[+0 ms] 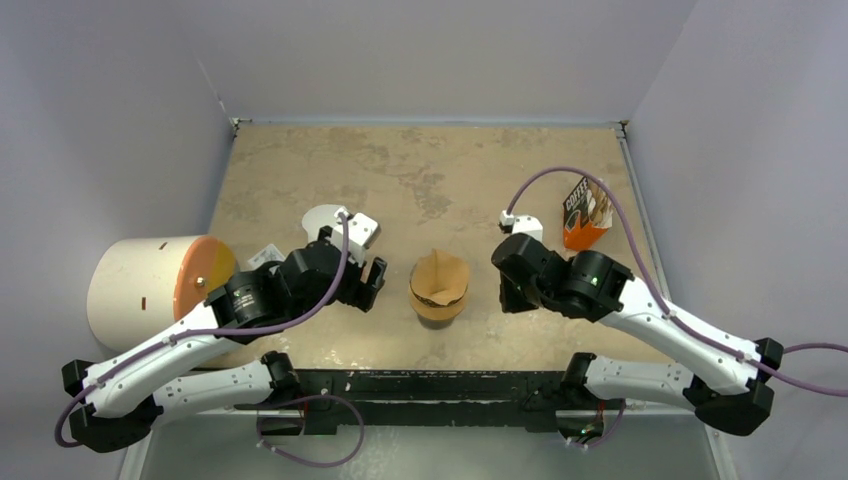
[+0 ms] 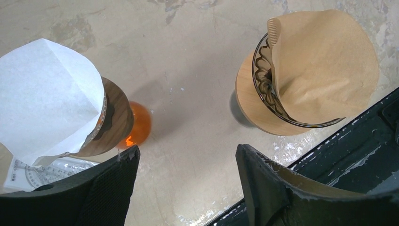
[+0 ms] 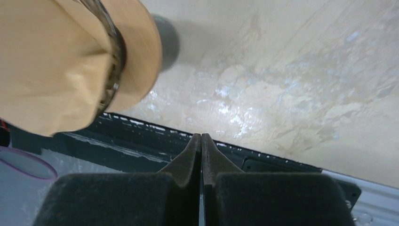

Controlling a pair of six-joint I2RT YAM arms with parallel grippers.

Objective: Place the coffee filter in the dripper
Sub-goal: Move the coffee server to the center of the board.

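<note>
The worktop (image 1: 420,170) is carrying everything, and the dripper (image 1: 437,308) is standing near its front edge, between the two arms.

The left tool (image 1: 372,285) is hanging just left of the dripper with its fingers spread and nothing between them. The right tool (image 1: 505,290) is sitting clenched shut on the other side, holding nothing.

The coffee filter (image 1: 437,272) is already lying in the dripper's mouth. From the left wrist view, though, it looks only loosely seated. The tan paper is rising well above the glass rim and leaning to one side, and its ribbed seam is poking up at the edge.

The step in hand appears to be settling the paper.

- **Drawing back:** the left tool should go straight back and stay spread, so that no finger is dragging the paper out again.
- **The neighbour behind:** a white filter (image 2: 47,99) is sitting close on the left tool's other side, so the retreat wants a narrow path.
- **Pressing down:** any push is best made lightly at the cone's middle, since a shove at the rim would likely be tipping the dripper or creasing the paper.
</note>
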